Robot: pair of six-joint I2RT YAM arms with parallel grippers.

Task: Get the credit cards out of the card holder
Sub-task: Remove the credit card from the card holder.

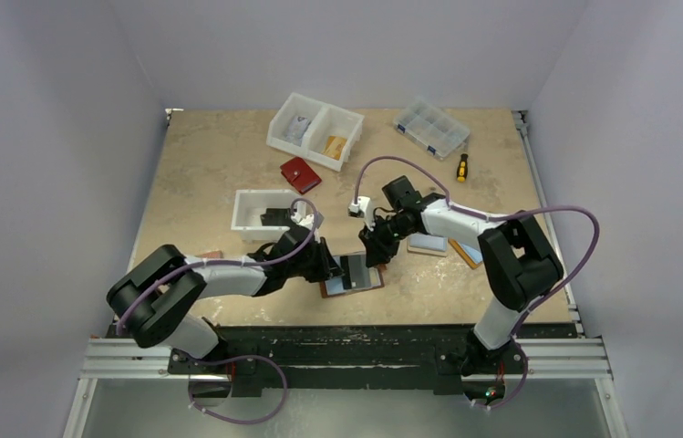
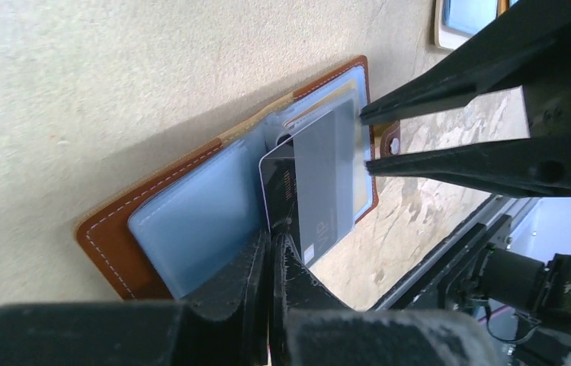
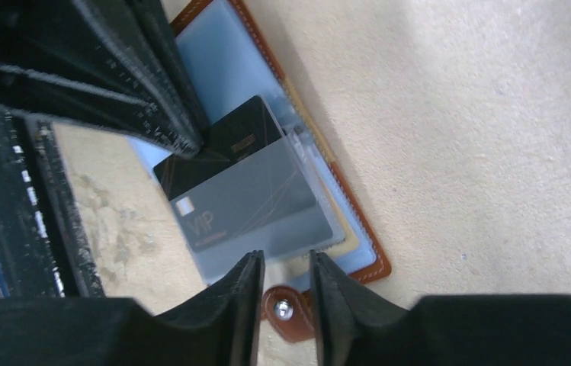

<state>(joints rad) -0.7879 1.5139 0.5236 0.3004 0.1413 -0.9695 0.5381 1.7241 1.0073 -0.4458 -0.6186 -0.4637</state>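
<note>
Left gripper (image 2: 272, 248): jaws closed together, pinching the near corner of a dark credit card (image 2: 316, 183) printed "VIP". The credit card lies partly inside a translucent sleeve (image 3: 309, 229), with its black upper end bare and the rest greyed by the plastic. Whether a second card sits under it in the same sleeve cannot be told through the haze. Right gripper (image 3: 283, 271): jaws a narrow gap apart with nothing between them, poised at the opposite edge of the sleeve, just above the snap tab (image 3: 286, 313). Card holder (image 2: 190, 221): reddish-brown with pale stitching, lying open and flat on the table (image 1: 210, 164) near its front edge, between the two arms, with light-blue inner panels facing up. Its tab juts from the side nearest the right gripper. Further items on the table: a white bin (image 1: 248, 203) behind the left arm, a red wallet (image 1: 300, 174) beyond it, a divided white tray (image 1: 317, 128) at the far side, a clear compartment box (image 1: 430, 128) to its right and a yellow-handled screwdriver (image 1: 461, 167) beside that box. A flat blue-panelled holder (image 1: 427, 243) lies just under the right arm.
</note>
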